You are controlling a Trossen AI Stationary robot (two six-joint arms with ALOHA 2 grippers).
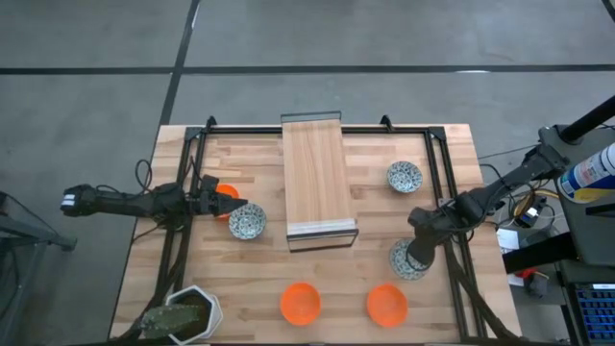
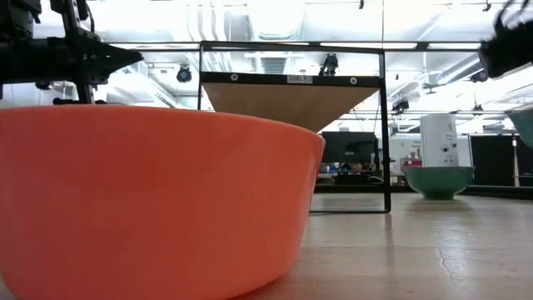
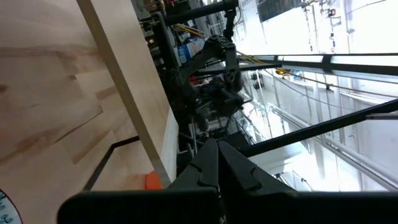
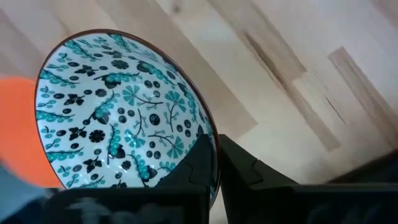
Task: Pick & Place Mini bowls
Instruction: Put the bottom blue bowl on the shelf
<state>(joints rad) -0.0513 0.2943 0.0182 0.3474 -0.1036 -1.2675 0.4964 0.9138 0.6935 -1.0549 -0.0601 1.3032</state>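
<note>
My right gripper (image 1: 415, 252) is over the table's near right part, shut on a white bowl with blue-green patterning (image 1: 404, 262). Two more patterned bowls rest on their bases, one far right (image 1: 405, 176) and one left of centre (image 1: 247, 222). Two orange bowls (image 1: 300, 302) (image 1: 387, 304) sit near the near edge. My left gripper (image 1: 233, 205) lies level and shut above a third orange bowl (image 1: 224, 195), which it partly hides, just beside the left patterned bowl. My right gripper pinches the patterned bowl's rim (image 4: 210, 144), one finger inside the bowl (image 4: 198, 163) and one outside (image 4: 239, 168), coming from above. The bowl (image 2: 525, 125) hangs tilted below the fingers and looks lifted off the table in the low view. My left gripper: I cannot tell whether it touches the orange bowl.
A long wooden board on a black frame (image 1: 315, 178) fills the table's middle. A white angular pot with a green plant (image 1: 187, 315) stands at the near left corner. Black frame legs (image 1: 444, 173) run along both sides. Bare wood lies between the near orange bowls and the board.
</note>
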